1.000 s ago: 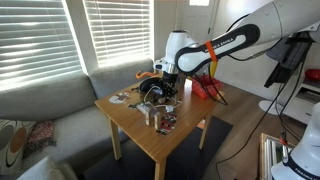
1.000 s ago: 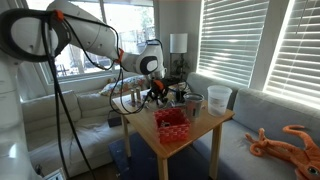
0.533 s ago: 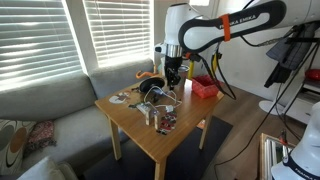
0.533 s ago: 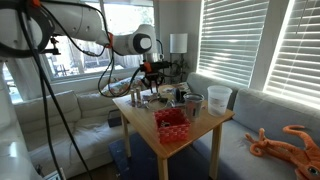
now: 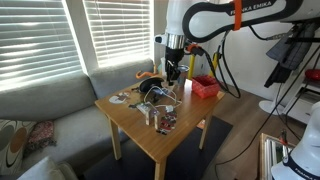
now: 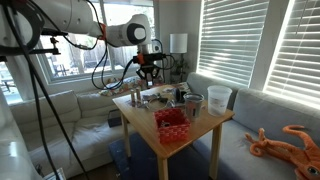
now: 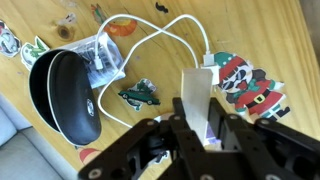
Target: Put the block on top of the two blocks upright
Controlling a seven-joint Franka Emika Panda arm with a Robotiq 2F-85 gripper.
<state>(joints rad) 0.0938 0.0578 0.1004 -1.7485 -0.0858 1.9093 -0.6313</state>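
My gripper [image 7: 198,128] is shut on a pale wooden block [image 7: 197,95], which stands upright between the fingers. In both exterior views the gripper [image 5: 172,72] [image 6: 148,72] hangs well above the middle of the wooden table [image 5: 190,118]. The held block is too small to make out there. A small pale upright thing [image 5: 151,115] stands near the table's front edge, next to a Santa sticker [image 5: 166,123] [image 7: 250,85]. I cannot tell whether it is the two blocks.
On the table lie a black glasses case [image 7: 65,88], a clear plastic piece [image 7: 100,60], a white cable [image 7: 165,30] and a car sticker [image 7: 137,95]. A red basket [image 5: 205,88] [image 6: 172,122] and cups [image 6: 218,97] stand at one end. A sofa [image 5: 45,105] adjoins the table.
The arm has risen from low over the table to well above it and swung upright, with the gripper pointing down.
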